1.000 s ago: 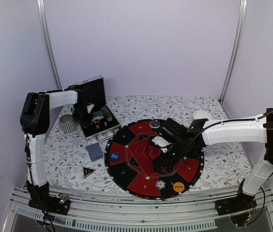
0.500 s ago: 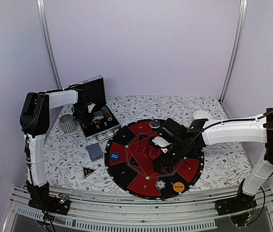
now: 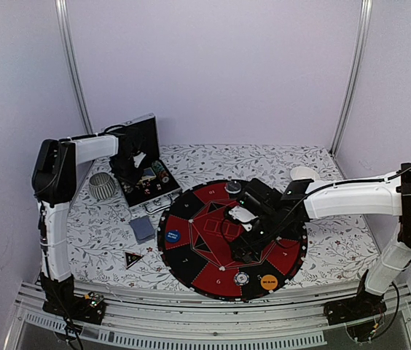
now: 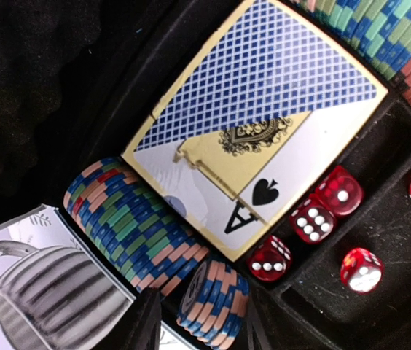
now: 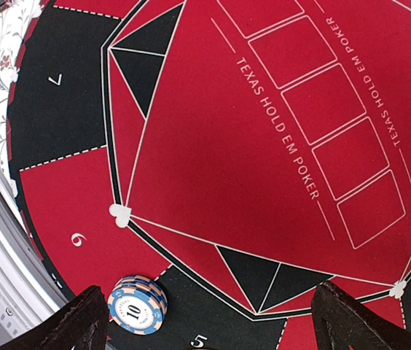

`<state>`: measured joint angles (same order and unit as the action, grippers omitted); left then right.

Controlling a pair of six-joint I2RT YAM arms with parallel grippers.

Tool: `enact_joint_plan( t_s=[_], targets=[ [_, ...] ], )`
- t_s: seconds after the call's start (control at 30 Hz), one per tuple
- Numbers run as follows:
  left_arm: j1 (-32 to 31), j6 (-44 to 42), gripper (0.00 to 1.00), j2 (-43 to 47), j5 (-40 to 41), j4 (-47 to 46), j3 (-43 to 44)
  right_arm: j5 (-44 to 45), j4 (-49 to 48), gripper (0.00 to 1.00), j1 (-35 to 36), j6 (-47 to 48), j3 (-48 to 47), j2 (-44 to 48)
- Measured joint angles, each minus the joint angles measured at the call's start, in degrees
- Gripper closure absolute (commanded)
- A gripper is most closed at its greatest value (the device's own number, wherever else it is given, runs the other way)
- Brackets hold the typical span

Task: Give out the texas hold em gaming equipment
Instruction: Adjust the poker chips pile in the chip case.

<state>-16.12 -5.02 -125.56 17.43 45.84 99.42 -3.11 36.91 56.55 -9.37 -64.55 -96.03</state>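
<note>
In the left wrist view my left gripper [image 4: 202, 321] stands inside the open case, its jaws straddling a short stack of striped chips [image 4: 213, 302]. The stack touches the right finger, and a thin gap shows at the left finger [image 4: 143, 324]. Beside it lie a long row of chips [image 4: 129, 219] and a boxed card deck [image 4: 256, 124]. My right gripper [image 5: 213, 321] hangs wide open over the mat with nothing in it, a chip stack [image 5: 138, 304] next to its left finger. In the top view I see grey-blue cards [image 3: 143, 228], a blue button [image 3: 173, 235], an orange button [image 3: 268, 281] and a black triangular marker [image 3: 132, 257].
The silver-edged case [image 3: 147, 191] stands open at the back left with red dice [image 4: 315, 215] inside. A ribbed metal cup [image 3: 102, 187] stands left of it. The round red-and-black mat [image 3: 191, 266] fills the middle, with another chip stack [image 3: 232, 187] at its far edge.
My left gripper's jaws have widened a little around the short chip stack. The right arm has not moved.
</note>
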Motion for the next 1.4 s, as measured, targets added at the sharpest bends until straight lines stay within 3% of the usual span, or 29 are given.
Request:
enact_joint_plan(
  t_s=[0.47,1.17,1.4],
  targets=[
    [1.0,0.1,0.62,-0.3,-1.5,-0.2,0.1,-0.3,0.2,0.01,0.0,0.0,0.0,0.0],
    [1.6,2.1,0.61,1.2,-7.1,4.4,-1.2,-0.6,0.2,0.01,0.0,0.2,0.0,-1.1],
    [1.6,2.0,0.6,0.3,-5.8,5.2,0.0,-0.7,0.4,0.01,0.0,0.2,0.0,-1.2]
  ],
)
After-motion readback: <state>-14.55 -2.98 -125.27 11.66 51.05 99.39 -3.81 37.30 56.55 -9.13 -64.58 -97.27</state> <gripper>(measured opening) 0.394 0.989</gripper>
